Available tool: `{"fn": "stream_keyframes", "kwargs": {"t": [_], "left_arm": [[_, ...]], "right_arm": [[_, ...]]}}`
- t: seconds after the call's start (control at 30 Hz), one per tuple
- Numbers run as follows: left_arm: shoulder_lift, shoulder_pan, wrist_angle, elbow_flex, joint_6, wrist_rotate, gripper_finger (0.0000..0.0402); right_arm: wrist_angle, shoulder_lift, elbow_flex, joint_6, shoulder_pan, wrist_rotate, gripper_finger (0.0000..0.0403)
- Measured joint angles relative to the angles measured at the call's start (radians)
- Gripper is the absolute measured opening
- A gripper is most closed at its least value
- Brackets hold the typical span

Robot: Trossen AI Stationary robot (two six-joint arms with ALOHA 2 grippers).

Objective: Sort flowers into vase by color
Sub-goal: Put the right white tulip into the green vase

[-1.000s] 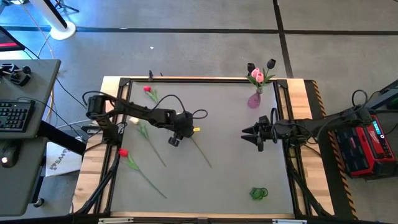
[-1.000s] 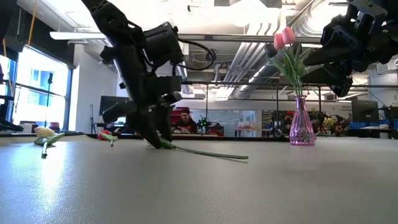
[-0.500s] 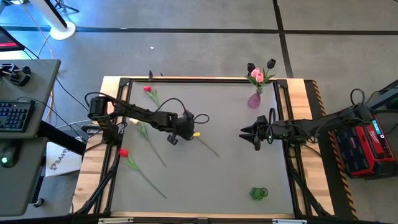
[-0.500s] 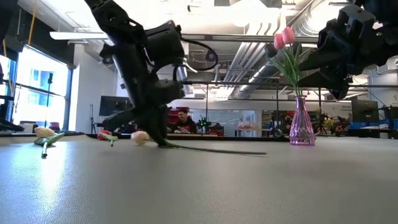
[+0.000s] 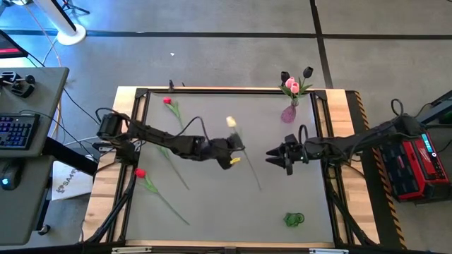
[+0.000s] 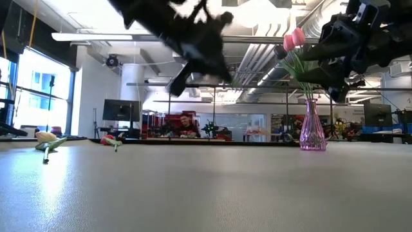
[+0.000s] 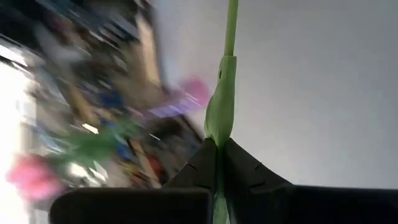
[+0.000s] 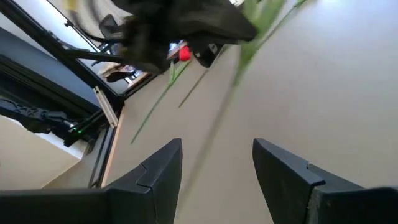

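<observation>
Lifting a cream-yellow tulip (image 5: 231, 123) clear of the grey tabletop (image 5: 212, 204), the left hand (image 5: 236, 149) is clamped shut on the green stem partway along, the head raised toward the far side and the long lower stem trailing toward the near edge, as the left wrist view shows the fingers pinching stem and leaf. Just beside it, mid-tabletop, the right hand (image 5: 271, 156) hovers with its fingers apart, facing the flower as if to receive it. Done well, the step probably calls for a slow, level carry so the thin stem does not swing, with the right fingers closing on the stem before the left lets go. Two red tulips (image 5: 139, 173) and a pale one lie along the left edge, well apart from the action, and a green vase (image 5: 294, 219) lies near the front right. At the far edge stands a pink glass vase (image 5: 289, 113) already holding pink and black tulips (image 5: 291, 85); the cream flower likely belongs elsewhere.
</observation>
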Motion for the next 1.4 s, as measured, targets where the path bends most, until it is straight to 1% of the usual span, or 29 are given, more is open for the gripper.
{"fn": "stream_keyframes", "kwargs": {"t": [0.07, 0.13, 0.3, 0.47, 0.6, 0.7, 0.8, 0.9, 1.0, 1.1, 1.2, 1.23, 1.27, 1.33, 1.4], "left_arm": [[0.0, -0.01, 0.057, 0.011, 0.056, 0.027, 0.0001], [0.0, -0.018, 0.068, 0.03, 0.085, 0.05, 0.0001], [0.018, -0.044, 0.064, 0.075, 0.084, 0.091, 0.0001], [0.079, -0.065, 0.021, 0.123, 0.084, 0.102, 0.0001], [0.105, -0.067, -0.037, 0.142, 0.056, 0.091, 0.0001], [0.104, -0.067, -0.035, 0.143, 0.032, 0.089, 0.0001], [0.103, -0.068, -0.033, 0.143, 0.034, 0.083, 0.0001], [0.103, -0.07, -0.032, 0.143, 0.031, 0.089, 0.0001], [0.103, -0.071, -0.036, 0.143, 0.018, 0.091, 0.0001], [0.103, -0.072, -0.036, 0.143, 0.004, 0.093, 0.0001], [0.103, -0.076, -0.042, 0.143, 0.0, 0.101, 0.0], [0.103, -0.077, -0.042, 0.143, -0.008, 0.108, 0.0001], [0.103, -0.078, -0.039, 0.143, -0.023, 0.117, 0.0001], [0.103, -0.078, -0.028, 0.143, -0.073, 0.127, 0.0005], [0.103, -0.078, -0.004, 0.142, -0.141, 0.127, 0.0013]], "right_arm": [[0.044, 0.035, 0.0, 0.004, 0.0, -0.002, 0.0185], [0.095, 0.072, 0.002, 0.005, 0.0, -0.012, 0.0186], [0.127, 0.171, 0.06, 0.019, 0.006, -0.036, 0.0191], [0.125, 0.288, 0.16, -0.038, 0.015, -0.045, 0.0197], [0.049, 0.35, 0.214, -0.01, 0.014, -0.065, 0.0194], [-0.04, 0.378, 0.239, 0.03, 0.014, -0.066, 0.0185], [-0.049, 0.402, 0.245, 0.048, 0.014, -0.05, 0.0174], [-0.026, 0.408, 0.245, 0.049, 0.014, -0.042, 0.016], [-0.01, 0.41, 0.245, 0.043, 0.014, -0.039, 0.0133], [-0.003, 0.409, 0.245, 0.028, 0.014, -0.035, 0.0089], [-0.001, 0.409, 0.245, 0.021, 0.014, -0.041, 0.003], [-0.004, 0.409, 0.244, 0.014, 0.014, -0.045, 0.0017], [-0.006, 0.409, 0.244, 0.003, 0.014, -0.05, 0.001], [-0.006, 0.409, 0.244, 0.001, 0.015, -0.05, 0.0012], [-0.005, 0.409, 0.244, -0.005, 0.02, -0.027, 0.0012]]}}
